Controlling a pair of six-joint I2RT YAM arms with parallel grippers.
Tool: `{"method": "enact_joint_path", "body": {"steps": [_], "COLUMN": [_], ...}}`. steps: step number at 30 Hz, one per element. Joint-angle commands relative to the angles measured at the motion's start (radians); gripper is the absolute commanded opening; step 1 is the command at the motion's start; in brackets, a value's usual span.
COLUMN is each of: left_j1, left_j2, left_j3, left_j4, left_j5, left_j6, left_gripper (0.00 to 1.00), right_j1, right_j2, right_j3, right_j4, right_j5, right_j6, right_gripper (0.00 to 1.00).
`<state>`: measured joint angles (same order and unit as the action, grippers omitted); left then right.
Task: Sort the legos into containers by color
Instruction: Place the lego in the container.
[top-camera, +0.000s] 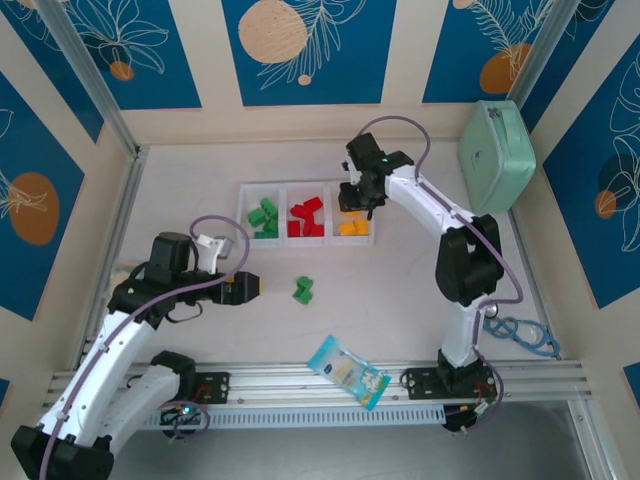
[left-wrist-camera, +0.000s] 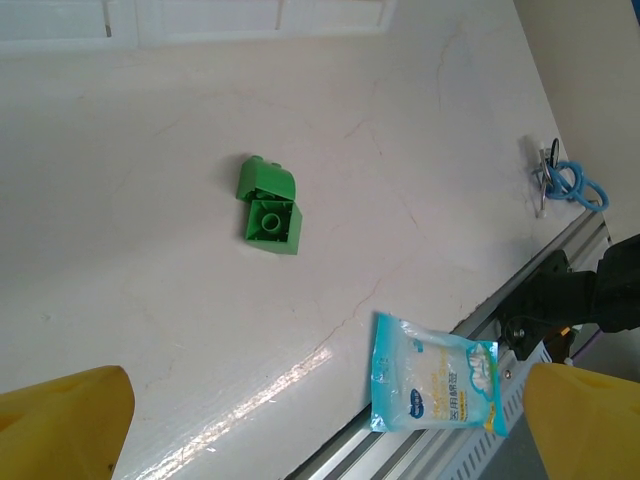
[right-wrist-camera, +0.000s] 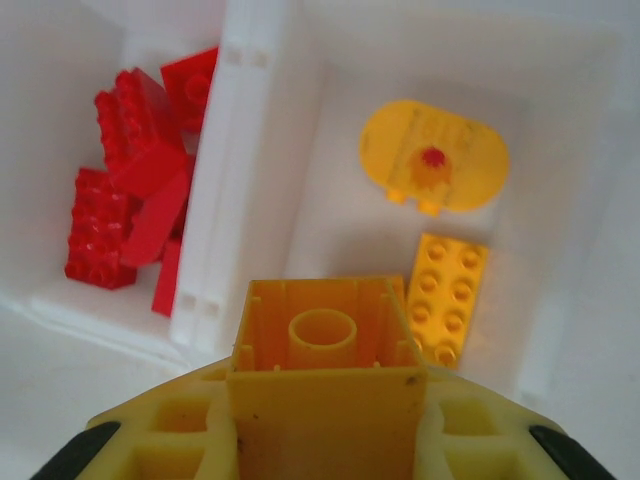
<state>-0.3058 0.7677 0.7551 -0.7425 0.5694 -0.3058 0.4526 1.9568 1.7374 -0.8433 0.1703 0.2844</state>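
Right pincer (right-wrist-camera: 325, 425) is clamping a yellow brick (right-wrist-camera: 325, 345) over the yellow compartment (right-wrist-camera: 330, 110); early release is risking bounce-out onto the red bricks (right-wrist-camera: 125, 195).

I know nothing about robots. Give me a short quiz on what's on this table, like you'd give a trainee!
1. True or false: the right gripper is empty.
2. Which colour of bricks lies in the middle compartment of the white tray? A green, B red, C yellow.
3. Fill in: the loose bricks on the table are ___.
Key: 1 false, it is shut on a yellow brick; 2 B, the red bricks; 3 green.
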Motion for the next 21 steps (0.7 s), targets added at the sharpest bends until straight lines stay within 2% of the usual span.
{"method": "enact_joint_path", "body": {"steps": [1,11,16,18,21], "left_j1": [-0.012,-0.023,-0.023,-0.024,-0.023], "left_j2": [-0.001,-0.001,0.000,0.004,0.015], "left_j3": [-0.007,-0.004,-0.004,-0.005,-0.003], "left_j4": [0.020,0.018,0.019,0.016,0.012], "left_j5": [0.058,0.063,0.064,0.060,0.057], "left_j6": [0.020,0.024,0.024,0.022,0.022], "left_gripper": [0.99,0.99,0.99,0.99,0.99], "right_j1": [0.008,-0.009,-0.024,-0.031,-0.043], "right_j2": [0.054,0.206,0.229,0.228,0.206], "right_j3": [0.087,0.254,0.269,0.260,0.219], "right_j4": [-0.031,-0.006,-0.006,-0.005,0.022], "right_j5": [-0.057,-0.073,-0.085,-0.106,-0.137], "right_j6": [0.019,0.012,0.031,0.040,0.063], "right_gripper": [0.00,0.00,0.00,0.09,0.13]}}
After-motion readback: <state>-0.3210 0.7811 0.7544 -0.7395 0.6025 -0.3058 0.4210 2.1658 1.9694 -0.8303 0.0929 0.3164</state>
